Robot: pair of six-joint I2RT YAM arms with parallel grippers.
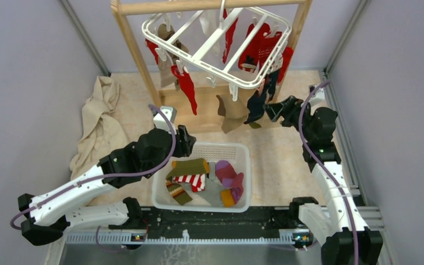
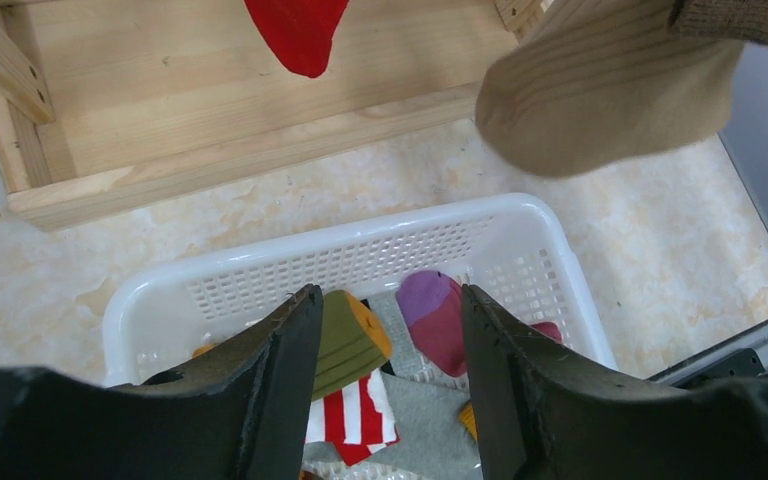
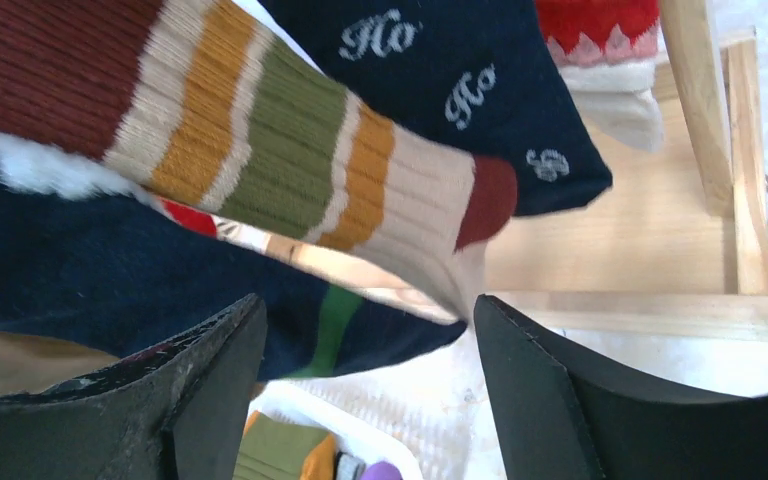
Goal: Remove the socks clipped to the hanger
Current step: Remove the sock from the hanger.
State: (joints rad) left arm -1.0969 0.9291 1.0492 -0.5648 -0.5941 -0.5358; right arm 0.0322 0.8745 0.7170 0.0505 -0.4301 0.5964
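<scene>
The white slatted hanger (image 1: 215,47) hangs from the wooden frame with several socks clipped on: red ones (image 1: 186,88), a tan one (image 1: 231,113), a navy one (image 1: 256,105). My left gripper (image 1: 187,141) is open and empty above the basket's far left rim; its view shows a red sock toe (image 2: 298,30) and the tan sock (image 2: 610,100) overhead. My right gripper (image 1: 270,109) is open beside the navy sock; its view shows a striped sock (image 3: 290,150), a navy "Ho" sock (image 3: 460,90) and a navy sock with a green stripe (image 3: 160,290) just above the fingers.
A white mesh basket (image 1: 244,160) in front of the frame holds several loose socks, olive, red-white striped, grey, magenta. The wooden frame's base (image 2: 210,110) lies behind it. A beige cloth (image 1: 99,124) is heaped at the left wall. Grey walls close both sides.
</scene>
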